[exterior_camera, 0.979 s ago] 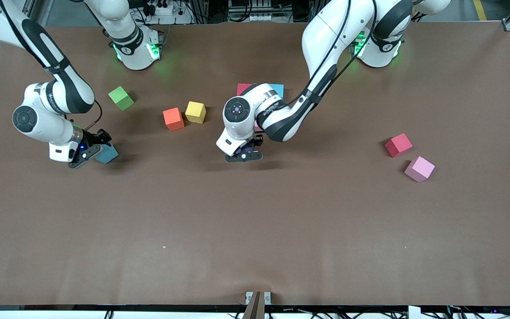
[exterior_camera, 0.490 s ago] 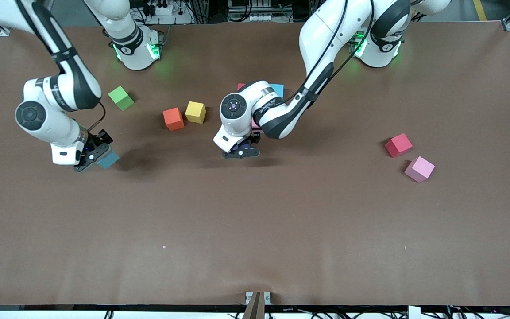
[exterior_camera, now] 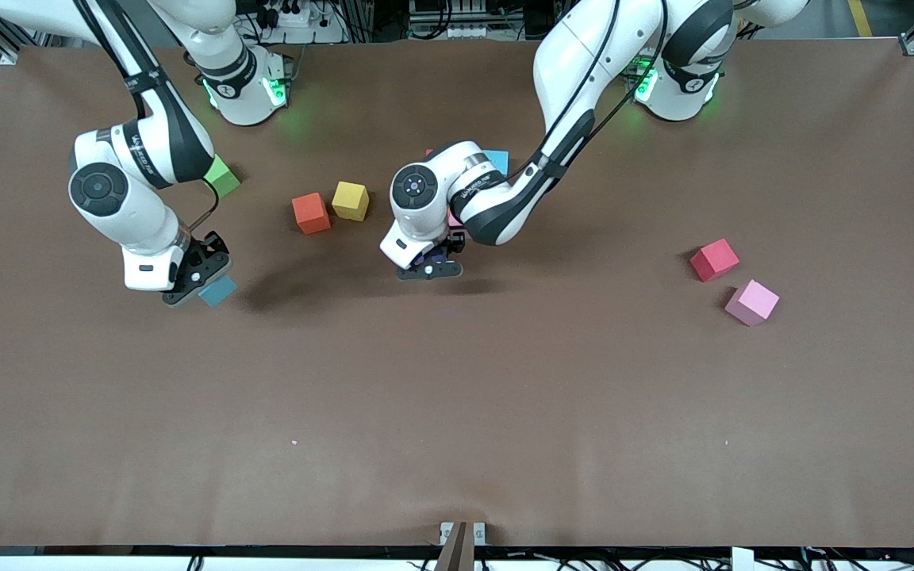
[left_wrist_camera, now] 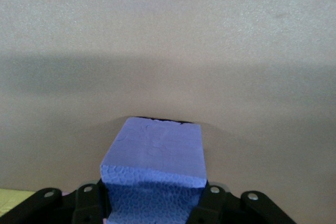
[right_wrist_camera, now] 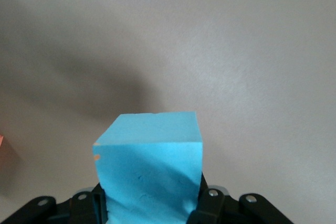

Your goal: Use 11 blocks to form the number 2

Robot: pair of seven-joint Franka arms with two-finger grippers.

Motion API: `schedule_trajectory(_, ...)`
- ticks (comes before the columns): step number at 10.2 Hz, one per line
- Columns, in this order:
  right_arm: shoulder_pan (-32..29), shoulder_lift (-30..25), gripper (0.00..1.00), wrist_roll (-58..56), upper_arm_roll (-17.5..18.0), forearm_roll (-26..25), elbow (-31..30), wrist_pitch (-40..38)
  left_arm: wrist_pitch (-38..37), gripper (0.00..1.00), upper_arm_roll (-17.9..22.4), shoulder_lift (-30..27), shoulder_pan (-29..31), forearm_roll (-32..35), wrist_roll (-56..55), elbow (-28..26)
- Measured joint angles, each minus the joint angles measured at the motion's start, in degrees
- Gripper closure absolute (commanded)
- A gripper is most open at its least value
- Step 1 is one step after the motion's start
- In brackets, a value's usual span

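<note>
I am seeing my right end effector (exterior_camera: pixel 191 279) clamping a blue block (right_wrist_camera: pixel 149 169) above bare desk (exterior_camera: pixel 457 412) toward the right arm's end; my left end effector (exterior_camera: pixel 428 266) is gripping a purple block (left_wrist_camera: pixel 155 174) low over the desk's middle; orange (exterior_camera: pixel 311 212) and yellow (exterior_camera: pixel 350 201) blocks are sitting between them, toward the robots' edge; red (exterior_camera: pixel 714 259) and pink (exterior_camera: pixel 751 302) blocks are lying toward the left arm's end.
</note>
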Motion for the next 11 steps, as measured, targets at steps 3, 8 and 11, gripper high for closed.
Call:
schedule_trajectory(3,3.1,0.2,0.68,2.1,-0.7,0.1,1.2,-0.1,-0.2,0.86,0.0,0.0,-0.2,0.0,0.0,0.0)
schedule_trajectory(8,3.3,2.5,0.69,3.5,-1.2,0.5,2.0,-0.2,-0.9,0.86,0.0,0.0,-0.4,0.0,0.0,0.0)
schedule_trajectory(11,3.4,2.6,0.69,3.6,-1.2,1.2,2.0,-0.9,-1.2,0.86,0.0,0.0,-0.4,-0.2,0.0,0.0)
